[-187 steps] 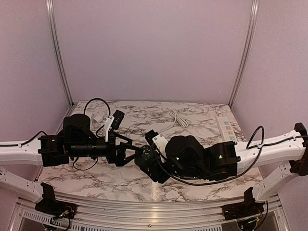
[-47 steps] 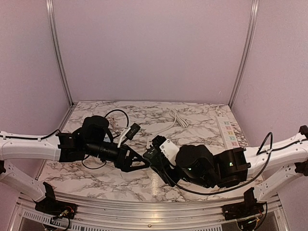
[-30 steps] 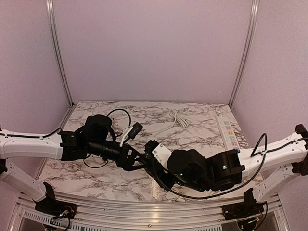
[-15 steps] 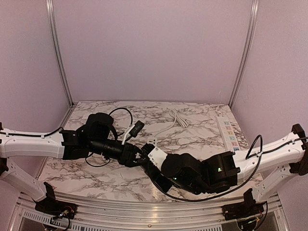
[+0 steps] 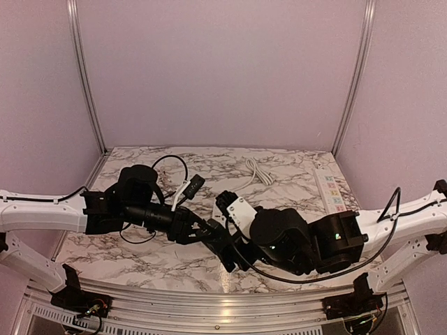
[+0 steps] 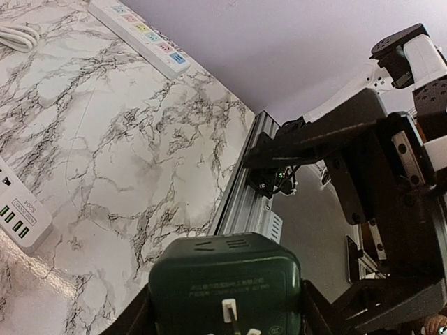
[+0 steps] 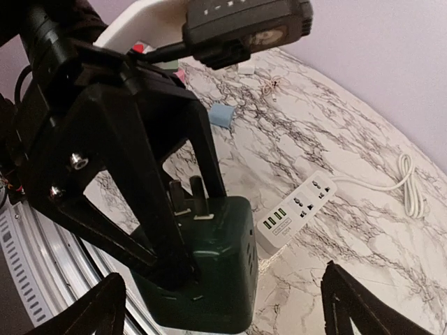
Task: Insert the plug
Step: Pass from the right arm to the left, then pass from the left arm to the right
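The right arm is still close beside the left and its gripper point(image 7: 223, 276) now gapes, fingers wide of the green plug point(image 6: 225, 276), which the left gripper point(image 5: 204, 232) has clenched, prongs bare, above the marble table point(image 6: 105, 139), a white strip point(image 7: 297, 209) beyond, a longer strip point(image 5: 328, 185) far right

- A robot lab's closed test cell.
- Plain lilac walls point(image 5: 223, 70) fill the upper frame, edged by aluminium posts point(image 5: 82, 77).
- A marble-pattern table point(image 5: 160, 258) sits below.
- Robot arms at lower left point(image 5: 42, 213) and lower right point(image 5: 412, 216) stand on a metal rail point(image 5: 209, 317).
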Robot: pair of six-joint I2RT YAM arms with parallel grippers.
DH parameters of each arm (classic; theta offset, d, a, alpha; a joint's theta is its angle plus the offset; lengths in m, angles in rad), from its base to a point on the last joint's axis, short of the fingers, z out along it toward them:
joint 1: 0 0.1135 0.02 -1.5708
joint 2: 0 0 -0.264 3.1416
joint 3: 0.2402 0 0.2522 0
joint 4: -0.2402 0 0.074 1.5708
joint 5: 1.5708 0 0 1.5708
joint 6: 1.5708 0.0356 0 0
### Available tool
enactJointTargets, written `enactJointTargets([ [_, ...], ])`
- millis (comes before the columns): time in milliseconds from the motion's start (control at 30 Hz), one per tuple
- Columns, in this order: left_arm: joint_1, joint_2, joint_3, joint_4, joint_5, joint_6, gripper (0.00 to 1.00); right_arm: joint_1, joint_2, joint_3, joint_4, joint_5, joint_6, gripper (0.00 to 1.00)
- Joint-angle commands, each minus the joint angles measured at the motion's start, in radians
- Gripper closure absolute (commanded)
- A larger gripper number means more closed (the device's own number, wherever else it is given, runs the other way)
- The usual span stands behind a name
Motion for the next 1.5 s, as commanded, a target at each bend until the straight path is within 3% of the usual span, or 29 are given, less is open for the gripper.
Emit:
enactJointTargets([
  [0, 0.004, -0.066, -0.016, 0.04, -0.026, 0.038, 0.97, 0.004, -0.062, 0.049, 0.001, 0.019, 0.061, 0.04],
  [333, 0.03, -0.176, -0.08, 0.109, -0.036, 0.037, 1.0, 0.004, -0.135, 0.08, -0.124, 0.058, 0.223, 0.01],
  [467, 0.036, -0.195, -0.086, 0.122, -0.036, 0.04, 1.0, 0.004, -0.122, 0.155, -0.274, 0.096, 0.317, 0.02],
  [600, 0.042, -0.219, -0.093, 0.124, -0.049, 0.032, 1.0, 0.0, -0.06, 0.32, -0.605, 0.165, 0.594, 0.02],
  [767, 0.06, -0.23, -0.103, 0.124, -0.044, 0.025, 1.0, -0.063, 0.023, 0.437, -0.916, 0.111, 0.901, 0.02],
  [933, 0.077, -0.234, -0.116, 0.124, -0.037, 0.02, 1.0, -0.054, 0.055, 0.494, -1.066, 0.153, 1.127, 0.01],
  [1067, 0.098, -0.244, -0.134, 0.119, -0.026, 0.015, 1.0, -0.057, 0.042, 0.547, -1.082, 0.148, 1.149, 0.02],
  [1133, 0.109, -0.249, -0.142, 0.116, -0.021, 0.013, 1.0, -0.06, -0.022, 0.5, -1.062, 0.126, 1.257, 0.02],
  [1233, 0.124, -0.26, -0.147, 0.112, -0.016, 0.01, 1.0, -0.069, -0.165, 0.378, -0.83, 0.095, 1.136, 0.01],
  [1367, 0.142, -0.285, -0.149, 0.093, -0.015, 0.007, 1.0, -0.093, -0.311, 0.324, -0.705, 0.033, 1.137, 0.01],
  [1467, 0.149, -0.299, -0.146, 0.066, -0.016, 0.009, 1.0, -0.101, -0.314, 0.355, -0.656, -0.012, 1.096, 0.01],
])
